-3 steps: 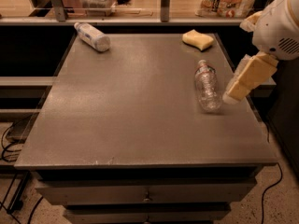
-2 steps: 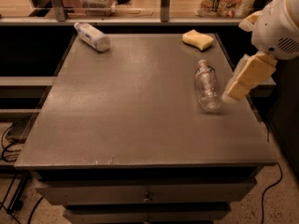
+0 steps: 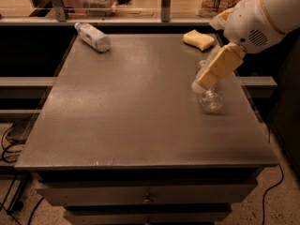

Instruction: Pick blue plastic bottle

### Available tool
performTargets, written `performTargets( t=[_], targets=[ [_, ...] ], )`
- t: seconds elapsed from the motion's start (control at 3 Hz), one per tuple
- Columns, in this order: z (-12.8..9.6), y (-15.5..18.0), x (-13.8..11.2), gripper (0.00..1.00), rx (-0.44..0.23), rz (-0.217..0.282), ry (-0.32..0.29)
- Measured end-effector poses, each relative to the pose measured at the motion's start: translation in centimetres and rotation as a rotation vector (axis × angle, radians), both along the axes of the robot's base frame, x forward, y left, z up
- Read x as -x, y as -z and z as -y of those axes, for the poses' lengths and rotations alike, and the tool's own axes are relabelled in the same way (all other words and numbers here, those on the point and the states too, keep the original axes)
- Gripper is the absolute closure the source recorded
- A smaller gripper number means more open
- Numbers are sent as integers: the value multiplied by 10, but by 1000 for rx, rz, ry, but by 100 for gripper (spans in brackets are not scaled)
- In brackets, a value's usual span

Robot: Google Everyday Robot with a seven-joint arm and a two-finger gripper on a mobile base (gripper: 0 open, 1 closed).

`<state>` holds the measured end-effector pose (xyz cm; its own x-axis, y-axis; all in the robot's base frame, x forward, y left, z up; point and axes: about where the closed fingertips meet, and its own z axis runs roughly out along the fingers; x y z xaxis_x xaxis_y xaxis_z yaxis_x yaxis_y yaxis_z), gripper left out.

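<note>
Two bottles lie on the grey worktop (image 3: 131, 116). The blue plastic bottle (image 3: 93, 36) rests on its side in the upper left of the frame, near the worktop's far edge, its cap pointing up-left. A clear crinkled bottle (image 3: 211, 96) lies right of centre. The gripper (image 3: 200, 84), tan and slanting down-left from the white arm (image 3: 262, 13) at the upper right, overlaps that clear bottle's upper end, well apart from the blue one. Its jaws are spread wide. A yellow sponge (image 3: 198, 39) sits near the far edge, above the gripper.
</note>
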<state>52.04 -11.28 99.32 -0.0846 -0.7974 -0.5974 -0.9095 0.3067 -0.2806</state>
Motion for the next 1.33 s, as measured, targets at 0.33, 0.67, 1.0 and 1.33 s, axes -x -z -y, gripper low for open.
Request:
performTargets(
  t=[0.33,0.67,1.0,1.33],
  targets=[
    [-40,-5,-18,0,-89,9,-61],
    [-73,-5,-38,0,-145,14,-92],
    [-99,-5,-60,0,-193,21,-101],
    [-101,-5,-61,0,-195,22,-102]
  ],
)
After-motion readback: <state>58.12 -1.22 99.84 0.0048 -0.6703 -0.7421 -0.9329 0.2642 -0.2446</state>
